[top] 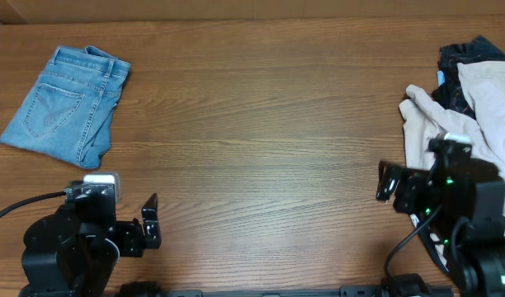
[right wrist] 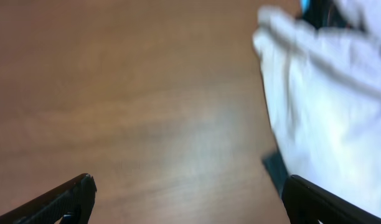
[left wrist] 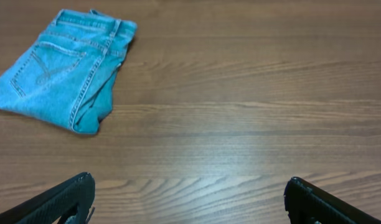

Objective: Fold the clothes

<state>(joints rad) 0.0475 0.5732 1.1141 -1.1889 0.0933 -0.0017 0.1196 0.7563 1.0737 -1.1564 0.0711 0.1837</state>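
Note:
Folded light-blue jeans (top: 67, 103) lie at the far left of the wooden table (top: 252, 124); they also show in the left wrist view (left wrist: 63, 68). A rumpled cream garment (top: 475, 111) lies in a pile at the right edge, over a dark garment (top: 463, 58); the cream cloth fills the right of the blurred right wrist view (right wrist: 327, 99). My left gripper (top: 150, 221) is open and empty near the front left edge, well short of the jeans (left wrist: 189, 199). My right gripper (top: 388, 183) is open and empty, just left of the cream pile (right wrist: 187, 199).
The wooden table runs between the two clothing spots. The arm bases stand at the front edge, left (top: 71, 247) and right (top: 471, 223). A dark strip of cloth (right wrist: 276, 169) shows under the cream garment's edge.

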